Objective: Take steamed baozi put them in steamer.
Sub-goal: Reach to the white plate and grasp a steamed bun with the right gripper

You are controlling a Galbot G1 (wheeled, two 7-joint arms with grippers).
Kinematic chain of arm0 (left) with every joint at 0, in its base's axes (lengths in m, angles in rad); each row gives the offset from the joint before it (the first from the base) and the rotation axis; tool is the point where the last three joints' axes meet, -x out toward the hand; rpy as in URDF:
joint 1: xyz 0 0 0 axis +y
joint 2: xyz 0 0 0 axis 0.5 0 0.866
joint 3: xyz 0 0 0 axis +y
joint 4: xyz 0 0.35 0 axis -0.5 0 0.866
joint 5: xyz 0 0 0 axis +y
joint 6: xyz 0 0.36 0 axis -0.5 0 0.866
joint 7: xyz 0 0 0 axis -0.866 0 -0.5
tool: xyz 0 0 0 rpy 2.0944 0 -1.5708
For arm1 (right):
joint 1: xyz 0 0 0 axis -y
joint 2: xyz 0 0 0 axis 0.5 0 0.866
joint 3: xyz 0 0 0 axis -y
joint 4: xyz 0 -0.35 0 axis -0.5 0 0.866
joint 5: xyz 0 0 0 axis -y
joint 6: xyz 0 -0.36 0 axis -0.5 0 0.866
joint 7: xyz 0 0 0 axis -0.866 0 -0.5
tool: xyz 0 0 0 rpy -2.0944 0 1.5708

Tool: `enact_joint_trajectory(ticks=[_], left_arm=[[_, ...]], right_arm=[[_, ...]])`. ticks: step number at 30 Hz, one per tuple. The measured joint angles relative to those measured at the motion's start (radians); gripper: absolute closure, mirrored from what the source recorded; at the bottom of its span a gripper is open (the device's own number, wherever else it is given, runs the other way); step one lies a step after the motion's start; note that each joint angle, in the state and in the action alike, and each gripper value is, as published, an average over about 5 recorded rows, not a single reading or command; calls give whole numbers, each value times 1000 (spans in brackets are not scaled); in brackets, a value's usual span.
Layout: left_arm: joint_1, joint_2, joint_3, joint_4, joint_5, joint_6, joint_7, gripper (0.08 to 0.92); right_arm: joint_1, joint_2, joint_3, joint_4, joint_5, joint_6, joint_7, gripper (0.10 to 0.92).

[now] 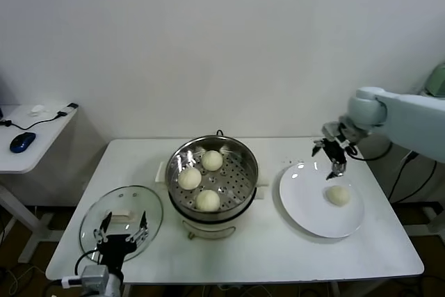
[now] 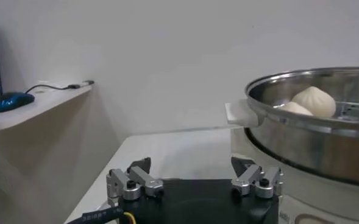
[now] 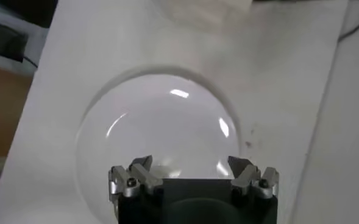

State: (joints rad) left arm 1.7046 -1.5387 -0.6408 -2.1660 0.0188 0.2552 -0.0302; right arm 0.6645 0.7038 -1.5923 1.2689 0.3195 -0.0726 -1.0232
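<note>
The steamer [image 1: 254,172] stands mid-table on its white base, and three steamed baozi [image 1: 212,161] lie on its perforated tray. One more baozi [image 1: 338,195] rests on the white plate [image 1: 306,206] to the right. My right gripper [image 1: 334,159] hangs open and empty over the plate's far edge, just behind that bun. In the right wrist view the gripper [image 3: 190,164] looks down on bare plate [image 3: 161,115]; the bun is out of that view. My left gripper [image 1: 124,231] stays open and empty at the front left. Its wrist view shows the gripper [image 2: 191,167] beside the steamer [image 2: 313,146].
A round glass lid [image 1: 122,222] with a white handle lies at the table's front left, under my left gripper. A side desk with a blue mouse [image 1: 22,141] stands at far left. Cables hang off the table's right end.
</note>
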Motion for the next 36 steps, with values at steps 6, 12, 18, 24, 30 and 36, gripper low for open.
enact_joint_trajectory(ticks=[6, 12, 18, 24, 30, 36], left_arm=[[-1, -2, -2, 7, 3, 0, 0, 177], [-3, -6, 1, 16, 7, 0, 0, 177], [-5, -8, -1, 24, 6, -2, 0, 177], [1, -8, 1, 27, 7, -5, -2, 177], [2, -8, 2, 28, 7, -6, -3, 177], [1, -8, 3, 28, 7, -6, -3, 177]], right_arm=[[-136, -27, 91, -88, -35, -29, -1, 203], [-255, -25, 181, -178, -74, -40, -4, 203], [-355, -9, 266, -254, -104, -47, 1, 203], [-425, 18, 336, -315, -124, -52, 7, 203], [-460, 39, 370, -349, -145, -58, 5, 205], [-481, 46, 393, -367, -162, -63, 4, 295]])
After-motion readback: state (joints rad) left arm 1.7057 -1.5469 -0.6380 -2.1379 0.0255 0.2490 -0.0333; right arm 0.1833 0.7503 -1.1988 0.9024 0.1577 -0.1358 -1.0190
